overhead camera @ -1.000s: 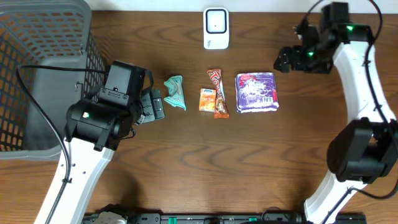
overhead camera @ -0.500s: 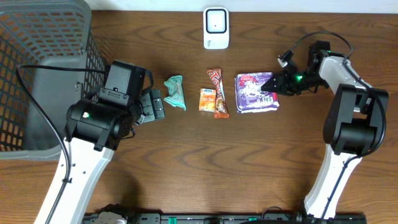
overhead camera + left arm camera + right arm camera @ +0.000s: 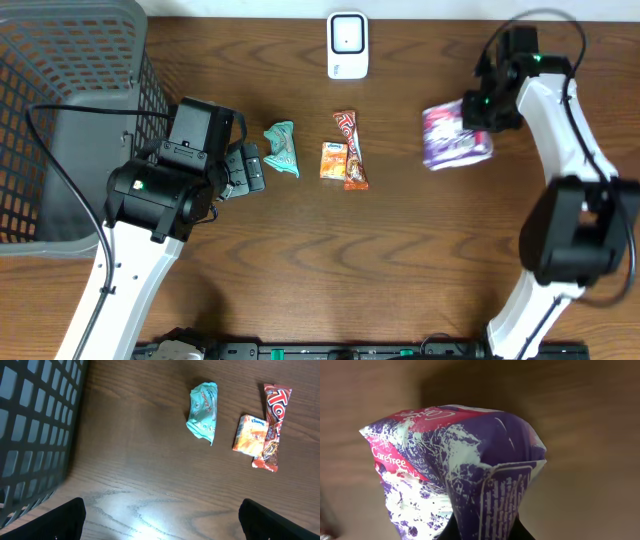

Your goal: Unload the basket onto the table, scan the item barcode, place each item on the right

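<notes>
The item, a purple and white packet [image 3: 455, 135], hangs above the table at the right, and my right gripper [image 3: 478, 112] is shut on its edge. In the right wrist view the packet [image 3: 460, 475] fills the left and middle of the frame, bunched where the right gripper [image 3: 485, 532] pinches it; I see a printed panel on it but no clear barcode. The white scanner [image 3: 347, 45] stands at the back centre, to the packet's left. My left gripper [image 3: 252, 168] stands open beside a teal packet [image 3: 282, 148], holding nothing; its fingers [image 3: 65, 520] frame bare wood.
A small orange packet [image 3: 333, 160] and a red bar [image 3: 350, 150] lie together mid-table, also in the left wrist view as orange packet [image 3: 252, 435] and red bar [image 3: 272, 425], near the teal packet [image 3: 203, 410]. A grey mesh basket [image 3: 60, 120] fills the left side.
My right gripper came down onto the purple packet, shut on it and lifted it off the table toward the right and back. The left arm has stayed still.
</notes>
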You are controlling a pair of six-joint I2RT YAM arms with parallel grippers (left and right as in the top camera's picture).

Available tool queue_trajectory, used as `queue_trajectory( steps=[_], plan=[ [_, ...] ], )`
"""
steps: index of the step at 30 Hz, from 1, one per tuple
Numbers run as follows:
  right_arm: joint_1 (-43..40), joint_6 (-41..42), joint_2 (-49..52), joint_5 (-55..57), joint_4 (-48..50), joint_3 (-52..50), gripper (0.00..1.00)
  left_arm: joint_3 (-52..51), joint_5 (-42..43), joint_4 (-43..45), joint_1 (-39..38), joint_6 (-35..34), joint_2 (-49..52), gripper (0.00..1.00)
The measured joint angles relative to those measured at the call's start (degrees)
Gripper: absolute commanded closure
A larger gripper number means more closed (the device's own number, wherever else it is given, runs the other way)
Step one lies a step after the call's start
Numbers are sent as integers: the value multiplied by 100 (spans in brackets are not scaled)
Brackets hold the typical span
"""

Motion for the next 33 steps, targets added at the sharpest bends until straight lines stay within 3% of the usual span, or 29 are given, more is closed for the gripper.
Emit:
queue_trajectory(
  steps=[4,8,10,15,17,22,28,33],
  plan=[
    [767,675,-426,2634,-208,116,99,0,0,0,0,0,0,2],
    [1182,916,-192,3611,-214,37,98,0,0,0,0,0,0,2],
    [1344,992,101,3729,-214,-11,90,0,0,0,0,0,0,2],
    [1757,1156,789,3270,48,-120,66,0,0,0,0,0,0,2],
    [1956,1198,802,3051,269,-120,48,0,0,0,0,0,0,2],
    [2402,1167,767,1912,345,380,27,0,0,0,0,0,0,2],
    [2216,933,752,909,-382,1845,20,0,0,2,0,0,0,2],
    [1478,533,649,369,-907,2159,18,0,0,0,0,0,0,2]
  ],
)
